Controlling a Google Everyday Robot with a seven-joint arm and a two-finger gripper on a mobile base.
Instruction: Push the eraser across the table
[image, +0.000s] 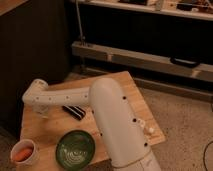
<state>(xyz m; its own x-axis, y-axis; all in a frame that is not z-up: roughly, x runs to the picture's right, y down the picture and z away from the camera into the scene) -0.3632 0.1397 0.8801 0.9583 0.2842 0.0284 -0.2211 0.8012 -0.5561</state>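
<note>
Where fingers (44, 111) hang, eraser (74, 112) lies beside.

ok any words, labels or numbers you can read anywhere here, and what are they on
None can be read.
eraser: only pale stripes, no lettering.
green bowl: ring pattern, no text.
white cup: nothing printed shows.
gripper, down at the table's left side: no marking.

The eraser (74, 112) lies mid-desk (42, 127), behind the bowl (75, 148). The tool (42, 112) sits left of the eraser. A cup (23, 152) stands at the desk's front-left corner.
</note>
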